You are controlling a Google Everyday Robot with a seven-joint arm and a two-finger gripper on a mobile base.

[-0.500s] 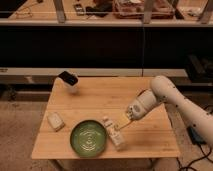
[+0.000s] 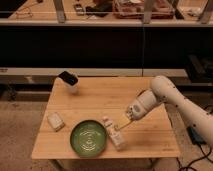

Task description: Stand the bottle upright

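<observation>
1. Pale wood makes up the desk (image 2: 145,100), which we see from the front and somewhat above, with dark shelving behind it.
2. The white, jointed robot arm (image 2: 170,97) comes in from the right edge and bends down towards the front half of the desk.
3. The claw (image 2: 122,123) sits well above the wood, just to the right of the green plate (image 2: 73,141). Its yellowish fingers point down and to the left, and they are partly open.
4. The bottle (image 2: 115,136) is not upright. It is at the claw's tip, just beside the plate's right rim, and runs diagonally from back-left to front-right.
5. What looks to us like the bottle's narrower end points towards the back of the desk.
6. The claw's tip meets the bottle at its rear half. We cannot tell whether the fingers pinch it or only touch its side.
7. The plate rests near the desk's front edge, left of the bottle, with a paler pattern at its middle.
8. A flat whitish block (image 2: 55,121) lies on the left side of the desk, near the plate but apart from it.
9. A white cup with a black top (image 2: 69,80) stands tilted at the back-left corner, well apart from the bottle and the claw.
</observation>
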